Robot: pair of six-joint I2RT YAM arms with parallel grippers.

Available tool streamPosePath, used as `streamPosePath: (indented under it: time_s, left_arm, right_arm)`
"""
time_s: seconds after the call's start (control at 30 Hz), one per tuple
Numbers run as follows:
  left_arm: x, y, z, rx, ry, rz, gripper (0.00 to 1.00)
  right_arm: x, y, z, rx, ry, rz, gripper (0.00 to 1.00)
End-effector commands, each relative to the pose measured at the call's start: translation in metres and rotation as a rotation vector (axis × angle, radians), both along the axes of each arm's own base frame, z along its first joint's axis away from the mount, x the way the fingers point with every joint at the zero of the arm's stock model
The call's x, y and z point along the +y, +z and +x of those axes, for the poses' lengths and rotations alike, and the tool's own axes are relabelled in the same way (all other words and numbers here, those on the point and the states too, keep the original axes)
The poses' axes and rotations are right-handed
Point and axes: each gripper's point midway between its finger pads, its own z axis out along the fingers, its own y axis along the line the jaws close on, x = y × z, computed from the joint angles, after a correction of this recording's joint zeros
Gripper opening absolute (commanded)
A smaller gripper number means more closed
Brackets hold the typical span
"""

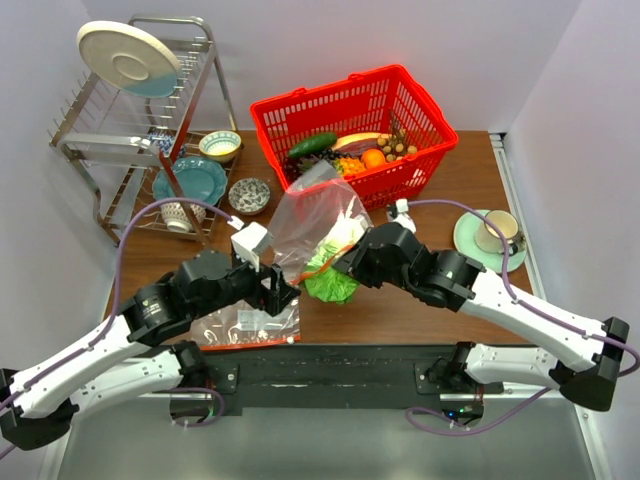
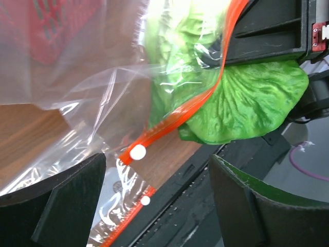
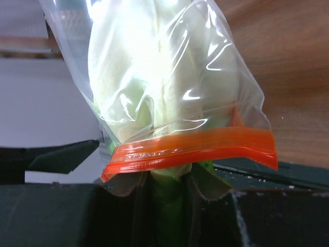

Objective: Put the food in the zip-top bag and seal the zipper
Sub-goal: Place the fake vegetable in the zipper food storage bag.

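Near the middle of the counter, the right claw is gripping the green leafy end of the cabbage, with its fingers closed on the leaves. The pale body of the cabbage is sitting inside the clear bag, and only the leafy tip is poking out past the mouth. The left claw is standing wide open just beside the bag's near corner and holding nothing. The orange zipper is wrapping loosely around the cabbage, unsealed, and its white tab is hanging free between the left fingers. So the first item is looking almost bagged, though its tip is needing a further push. The cucumber and the small brown nuts are lying in the red basket at the back, not yet moved. Loading those two and running the zipper shut are looking like the larger share left to do. A second bag is lying flat by the left arm
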Motion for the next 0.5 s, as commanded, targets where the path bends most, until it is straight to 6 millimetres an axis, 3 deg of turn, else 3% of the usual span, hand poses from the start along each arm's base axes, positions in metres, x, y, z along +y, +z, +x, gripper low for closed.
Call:
streamPosePath:
  time_s: [0.0,0.23,0.33,0.47]
  left_arm:
    - [0.008,0.021,0.015,-0.145,0.022,0.029,0.85]
    - [0.013,0.041,0.031,-0.361,-0.010,0.102,0.89]
    - [0.007,0.050,0.038,-0.474,-0.045,0.125,0.90]
    - [-0.011,0.041,0.029,-0.621,-0.230,0.165,0.90]
  right_arm:
    - [-0.021,0.004,0.006,0.091,-0.237,0.116,0.00]
    - [-0.033,0.007,0.002,0.126,-0.312,0.206,0.00]
    - [-0.037,0.014,0.002,0.124,-0.333,0.228,0.00]
    - [-0.040,0.024,0.003,0.119,-0.347,0.241,0.00]
